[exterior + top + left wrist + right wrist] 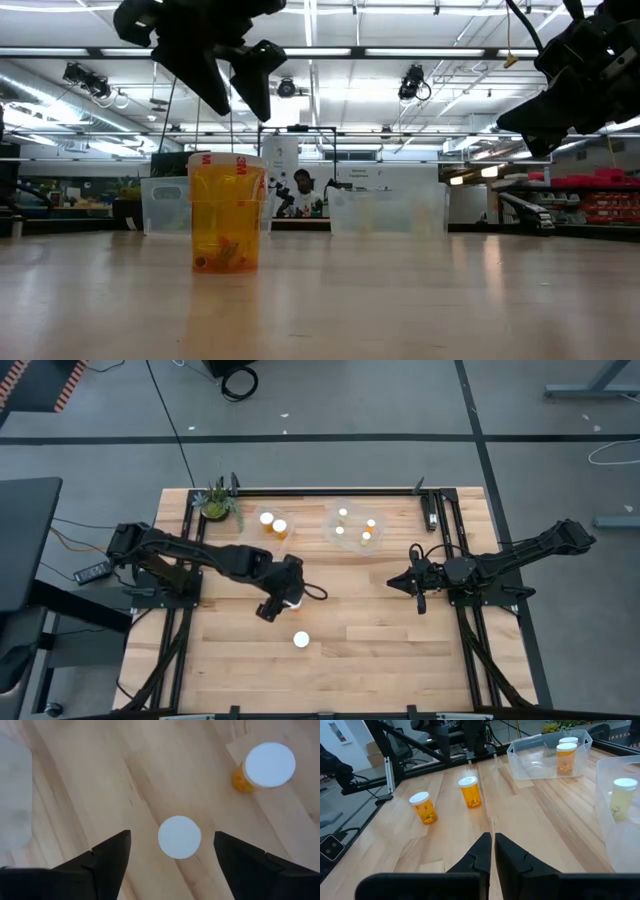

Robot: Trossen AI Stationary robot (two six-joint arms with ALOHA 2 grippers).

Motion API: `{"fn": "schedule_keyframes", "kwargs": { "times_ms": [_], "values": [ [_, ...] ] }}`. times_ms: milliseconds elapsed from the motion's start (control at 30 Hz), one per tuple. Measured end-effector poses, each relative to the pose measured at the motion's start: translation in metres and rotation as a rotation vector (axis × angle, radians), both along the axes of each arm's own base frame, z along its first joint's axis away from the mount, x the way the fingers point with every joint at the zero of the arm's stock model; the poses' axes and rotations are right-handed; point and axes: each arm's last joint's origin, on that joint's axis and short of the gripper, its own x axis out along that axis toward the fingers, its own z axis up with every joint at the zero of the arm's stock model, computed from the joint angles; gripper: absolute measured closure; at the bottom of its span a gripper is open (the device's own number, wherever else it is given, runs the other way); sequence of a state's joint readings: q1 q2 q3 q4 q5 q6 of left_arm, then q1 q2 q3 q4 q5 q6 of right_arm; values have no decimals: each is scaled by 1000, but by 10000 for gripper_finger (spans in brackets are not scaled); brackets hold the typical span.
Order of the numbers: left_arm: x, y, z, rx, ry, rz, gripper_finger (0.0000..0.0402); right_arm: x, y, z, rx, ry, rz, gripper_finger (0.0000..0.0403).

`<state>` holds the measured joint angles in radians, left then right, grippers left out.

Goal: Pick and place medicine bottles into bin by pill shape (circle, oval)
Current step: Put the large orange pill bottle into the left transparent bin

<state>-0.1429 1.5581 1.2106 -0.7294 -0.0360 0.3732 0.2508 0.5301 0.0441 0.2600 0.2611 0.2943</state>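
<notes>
1. Placement: left tool [281, 600] hangs near the counter [400, 640] centre, jaws wide either side of one medicine bottle [179, 836], nothing gripped; judged an approach to pick.
2. Second loose bottle [301, 640] stands toward the front edge, well apart.
3. Sorted bottles sit in two clear bins, left bin [262, 532] and right bin [385, 532], at the counter's back edge.
4. Right tool [417, 588] waits by the right edge, fingers closed, empty.
5. View differences: left wrist view alone shows the cap centred between fingers; low view shows pills inside a bottle [226, 212]; right wrist view shows both loose bottles upright.
</notes>
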Motion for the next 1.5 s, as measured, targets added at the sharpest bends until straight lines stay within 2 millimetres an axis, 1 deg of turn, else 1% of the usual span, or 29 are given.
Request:
{"fn": "schedule_keyframes", "kwargs": {
  "times_ms": [100, 200, 333, 433, 533, 633, 700, 800, 967, 1167, 1333, 1500],
  "values": [
    [3, -3, -4, 15, 1, -32, 101, 0, 0, 0, 0, 0, 0, 372],
    [7, -4, -9, -11, 10, 19, 97, 0, 0, 0, 0, 0, 0, 372],
    [14, -6, -27, -14, 69, 73, 84, 0, 0, -1, -2, 11, 0, 372],
    [19, -10, -40, 3, 106, 81, 67, 0, 0, -1, -4, 17, 0, 372],
    [21, -12, -48, 12, 127, 80, 43, 0, 0, -2, -5, 19, 0, 372],
    [22, -12, -49, 10, 128, 88, 15, 0, 0, -2, -5, 19, 0, 372],
    [22, -11, -49, 9, 126, 92, 5, 0, 0, -2, -6, 24, 0, 372],
    [21, -11, -50, 8, 143, 100, 11, 0, 0, -2, -6, 25, 0, 372],
    [25, -12, -61, 15, 167, 97, 30, 0, 0, -2, -6, 25, 0, 372],
    [27, -12, -74, 56, 223, 30, 45, -1, 0, -3, -9, 36, 0, 372],
    [28, -12, -76, 64, 223, 9, 62, -1, 0, -4, -10, 41, 0, 372],
    [29, -13, -76, 63, 216, 11, 91, -1, 0, -4, -11, 42, 0, 372]
  ]
}}
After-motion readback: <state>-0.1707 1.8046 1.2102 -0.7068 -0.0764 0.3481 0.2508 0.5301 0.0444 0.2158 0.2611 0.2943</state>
